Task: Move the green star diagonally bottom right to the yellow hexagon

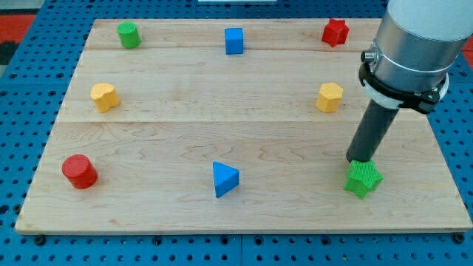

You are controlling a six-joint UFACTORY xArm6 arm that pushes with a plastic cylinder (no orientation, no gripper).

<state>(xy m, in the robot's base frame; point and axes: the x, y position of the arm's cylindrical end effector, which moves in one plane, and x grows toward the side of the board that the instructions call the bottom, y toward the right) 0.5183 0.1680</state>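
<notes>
Pale wooden board on blue pegboard: the green star sits near the right edge, diagonally below the yellow hexagon. My tip, a bare rod holding nothing, touches the star's far side. It looks light, rigid and slippery; push its flat flank.

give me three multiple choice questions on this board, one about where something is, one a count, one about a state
1. Where is the green star?
A. at the view's bottom right
B. at the view's top left
C. in the middle

2. How many yellow blocks are on the board?
A. one
B. two
C. four

3. How does my tip stand to the green star?
A. far off, by the red cylinder
B. right at the star's upper edge
C. out of view

Answers:
1 A, it sits near the bottom right corner, below the yellow hexagon.
2 B, the hexagon and another yellow block at the left.
3 B, the rod's end meets the star's upper edge.
</notes>
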